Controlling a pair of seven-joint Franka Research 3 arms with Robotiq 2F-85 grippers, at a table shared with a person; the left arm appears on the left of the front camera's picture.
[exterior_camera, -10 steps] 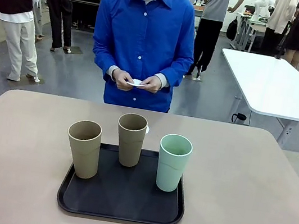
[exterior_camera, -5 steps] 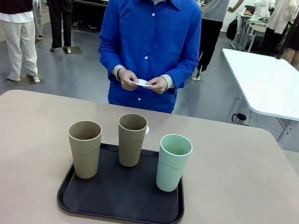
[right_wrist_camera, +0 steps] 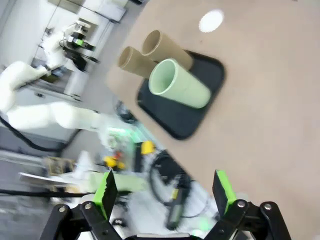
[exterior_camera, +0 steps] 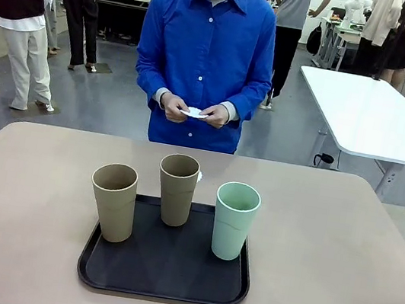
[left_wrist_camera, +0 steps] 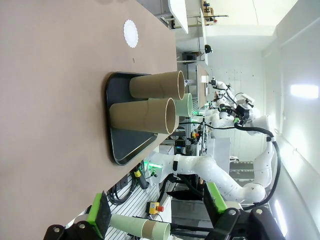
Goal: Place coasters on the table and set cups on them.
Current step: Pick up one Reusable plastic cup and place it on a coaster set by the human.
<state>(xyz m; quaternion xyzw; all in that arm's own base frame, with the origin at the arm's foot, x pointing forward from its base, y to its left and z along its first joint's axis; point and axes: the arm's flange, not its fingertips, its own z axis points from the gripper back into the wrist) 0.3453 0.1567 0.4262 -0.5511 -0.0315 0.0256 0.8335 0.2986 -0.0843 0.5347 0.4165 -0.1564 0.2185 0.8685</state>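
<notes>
Cups and coasters, neither claw touching any.

Left claw [left_wrist_camera: 156, 210]: fingers spread wide, nothing between the green pads; bottom of the left wrist frame, well apart from the tray.

Right claw [right_wrist_camera: 165, 192]: spread wide, empty; bottom of the right wrist frame, well apart from the tray.

Black tray [exterior_camera: 164, 273]: on the tabletop [exterior_camera: 340, 259], lower centre of the front frame, bearing all three cups upright.

Tan cup [exterior_camera: 113, 201]: left part of the tray.

Second tan cup [exterior_camera: 176, 189]: far middle of the tray.

Mint cup [exterior_camera: 235, 220]: right part of the tray.

Coaster [left_wrist_camera: 131, 33]: flat on the tabletop beyond the tray, top of the left wrist frame; in the front frame, a white sliver beside the second tan cup's rim.

Further coaster paper [exterior_camera: 193, 112]: held between the person's hands [exterior_camera: 212, 113], upper centre of the front frame; count not readable.
</notes>
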